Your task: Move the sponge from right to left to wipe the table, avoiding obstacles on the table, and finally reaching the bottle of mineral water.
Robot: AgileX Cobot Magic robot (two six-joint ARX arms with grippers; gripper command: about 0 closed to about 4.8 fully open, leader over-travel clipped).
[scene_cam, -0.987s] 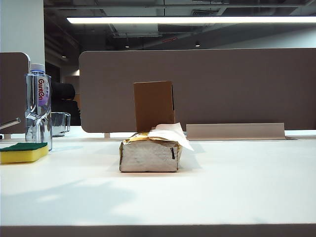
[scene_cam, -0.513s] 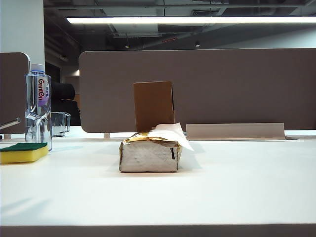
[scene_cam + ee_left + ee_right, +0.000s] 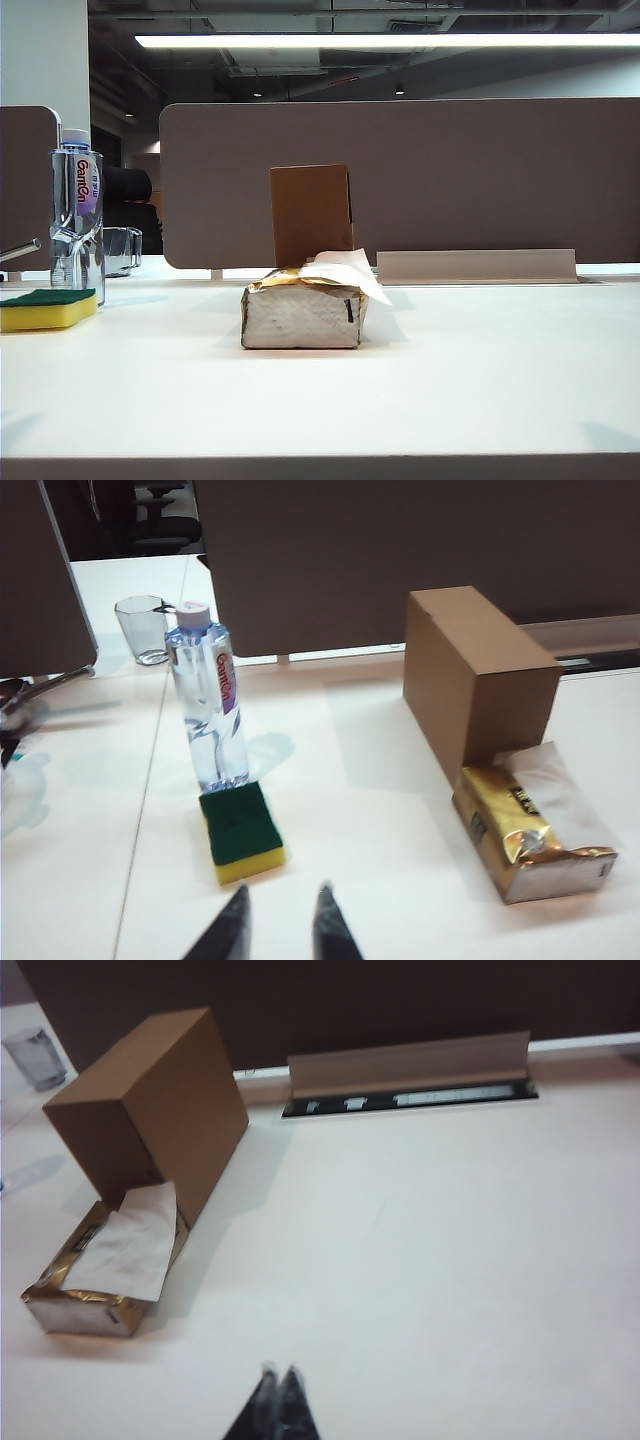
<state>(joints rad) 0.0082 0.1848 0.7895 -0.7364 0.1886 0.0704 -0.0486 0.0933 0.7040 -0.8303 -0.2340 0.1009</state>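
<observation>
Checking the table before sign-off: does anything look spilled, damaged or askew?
No spill. The tissue pack looks crumpled, a tissue hanging out. The sponge lies flat against the bottle of mineral water. Left claw and right claw hold nothing.

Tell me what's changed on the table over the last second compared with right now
Only shadows changed: the large soft shadow on the front left of the table shrank away toward the near edge, so something overhead drew back, out of that view. Nothing was gripped or released. The sponge stayed beside the bottle of mineral water; tissue pack and cardboard box kept their places.
</observation>
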